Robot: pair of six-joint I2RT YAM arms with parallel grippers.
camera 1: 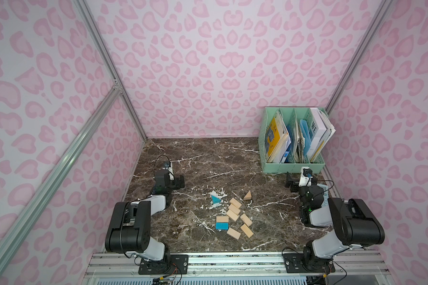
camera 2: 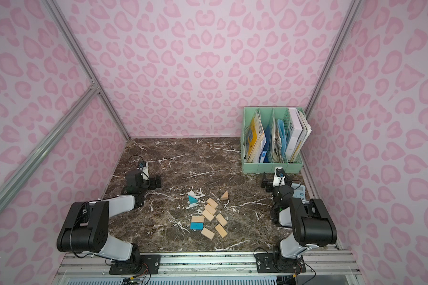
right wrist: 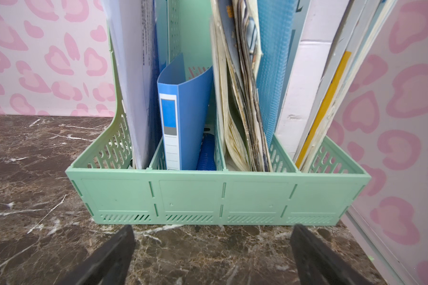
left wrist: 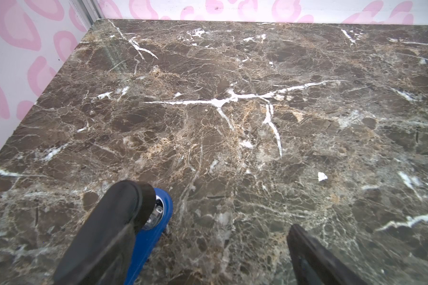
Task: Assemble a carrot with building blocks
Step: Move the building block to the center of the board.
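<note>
The building blocks point(camera 1: 233, 209) lie loose on the brown marble table point(camera 1: 203, 158) between my arms, in both top views. A blue triangle point(camera 1: 215, 199) and a tan triangle point(camera 1: 247, 195) sit farthest back. Three tan rectangles point(camera 2: 210, 209) touch in a slanted row. Another tan rectangle point(camera 1: 222, 219) abuts the blue rectangle point(camera 1: 222, 225). Three more tan ones point(camera 1: 246, 230) lie nearby. No joined carrot is in view. My left gripper point(camera 1: 181, 181) point(left wrist: 213, 209) is open beside a black-and-blue object to the blocks' left. My right gripper point(camera 1: 289, 182) point(right wrist: 213, 229) is open, facing the file rack.
A green file rack point(camera 1: 292, 167) point(right wrist: 208, 195) full of folders and papers stands at the back right corner. A light-blue calculator point(camera 2: 298, 191) lies partly hidden behind the right arm. Pink patterned walls close in three sides of the table.
</note>
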